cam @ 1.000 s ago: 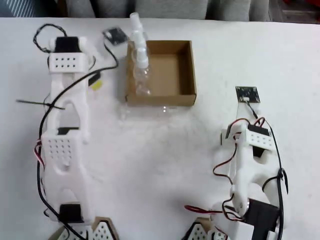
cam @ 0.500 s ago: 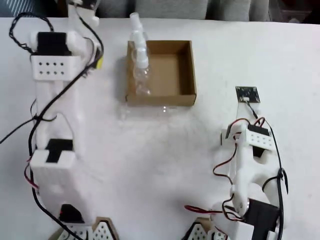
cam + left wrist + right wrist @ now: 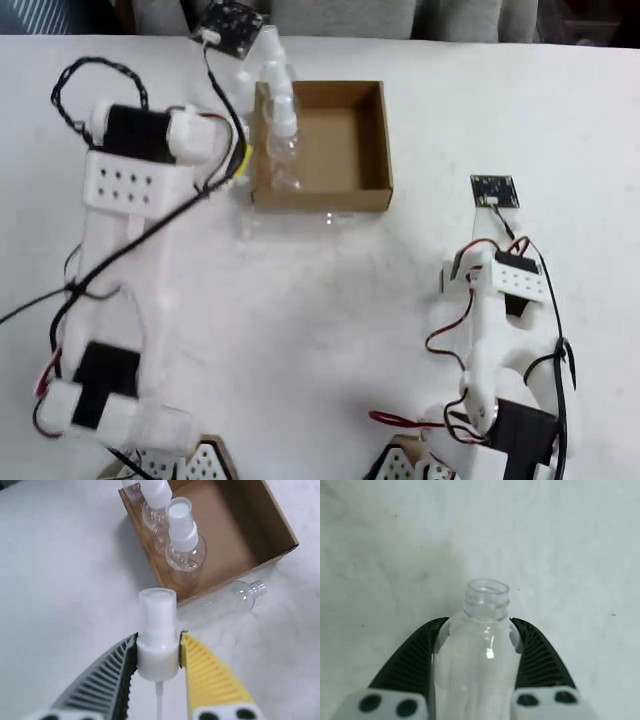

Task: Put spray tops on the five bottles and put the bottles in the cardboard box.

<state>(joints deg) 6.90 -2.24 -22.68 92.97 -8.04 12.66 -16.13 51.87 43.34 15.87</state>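
1. The white desk carries both arms and the box.
2. The left arm stretches up the desk's left side, its wrist just beside the box's left wall. Its pincer, one finger grey and one yellow, is clamped on a white spray top. The top is held upright over bare desk, outside the box, with its thin dip tube hanging down between the fingers.
3. The right arm sits folded at the desk's right side, well apart from the box. Its black pincer grips a clear bottle by the shoulders. The bottle's neck is open, with no top on it.
4. The cardboard box stands open near the desk's far edge.
5. At least two capped bottles stand inside the box along its left wall.
6. One uncapped clear bottle lies on its side on the desk, just outside the box's near wall.
7. A small dark circuit board is mounted on the right arm as its wrist camera, joined to it by wires.
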